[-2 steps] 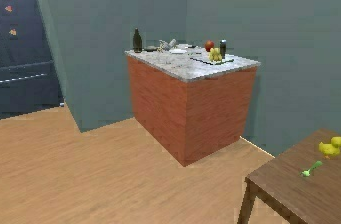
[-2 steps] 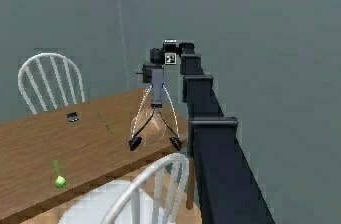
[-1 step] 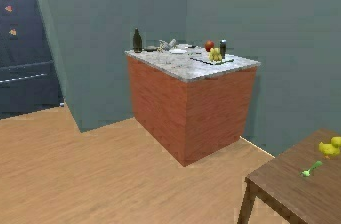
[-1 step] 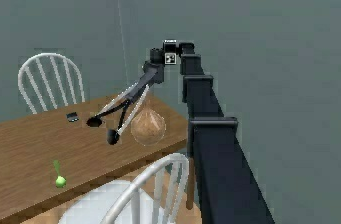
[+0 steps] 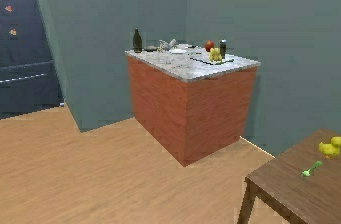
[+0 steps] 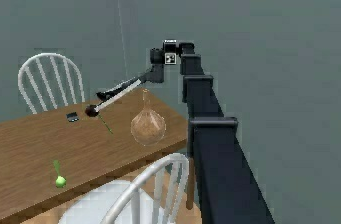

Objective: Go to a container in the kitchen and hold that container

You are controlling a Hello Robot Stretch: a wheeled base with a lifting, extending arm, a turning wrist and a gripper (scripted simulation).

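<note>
Counter (image 5: 183, 66) bears a dark bottle (image 5: 137, 40); wooden table (image 6: 23, 148) a green thing (image 6: 59, 180).

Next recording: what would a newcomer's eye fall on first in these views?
The dark square arm bar rises up the arm side view, its gripper showing against a brown wooden table near a translucent brownish rounded vessel. In the forward view's middle stands a brick-red counter with a pale stone top, bearing a dark bottle.

arm (image 6: 214, 135): dark square bar, rises from the arm side view's bottom edge right of centre, reaching far and slightly left | wrist (image 6: 161, 62): at the far end, beside two white marked squares (image 6: 174, 46) | pincer (image 6: 102, 104): thin fingers (image 6: 124, 88) slant down-left | load: cannot tell whether it holds anything
</note>
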